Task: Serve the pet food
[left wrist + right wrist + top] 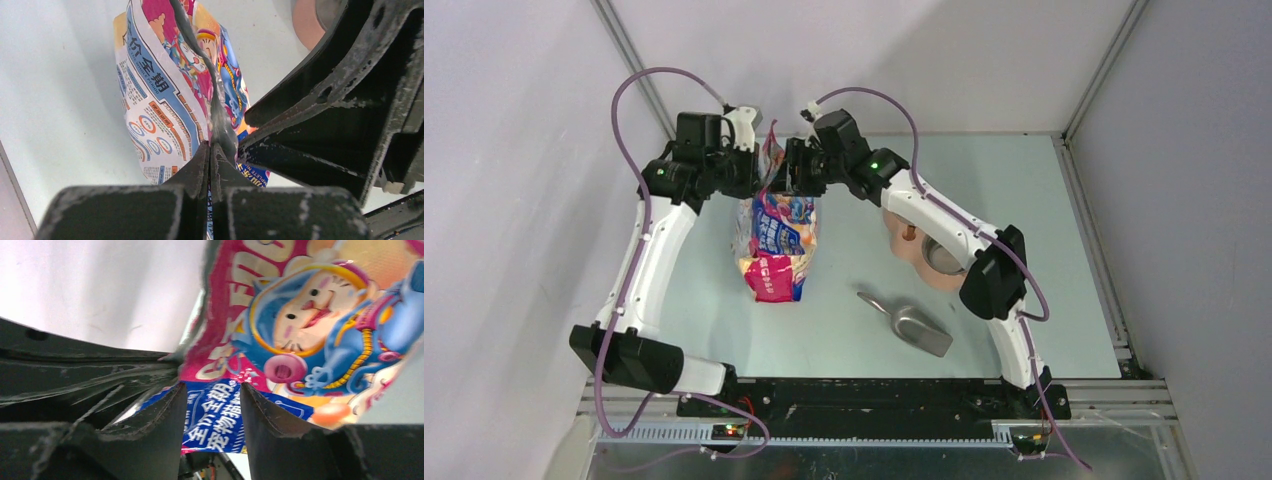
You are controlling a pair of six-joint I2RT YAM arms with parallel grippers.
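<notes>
The glossy cartoon-printed bag (776, 235) hangs upright at the back left of the table, its bottom near the surface. My left gripper (759, 165) is shut on the bag's top seam; in the left wrist view the fingers (211, 150) pinch the sealed edge of the bag (160, 100). My right gripper (790, 170) is open right beside the same top edge, and the bag's blue panel (220, 415) shows through the gap between its fingertips (210, 395). The kibble is hidden; none shows outside the bag.
A grey metal scoop (911, 322) lies on the table at front centre-right. A tan-pink bowl (916, 245) sits under the right arm's forearm, partly covered by it; its rim also shows in the left wrist view (305, 20). Enclosure walls stand close on all sides.
</notes>
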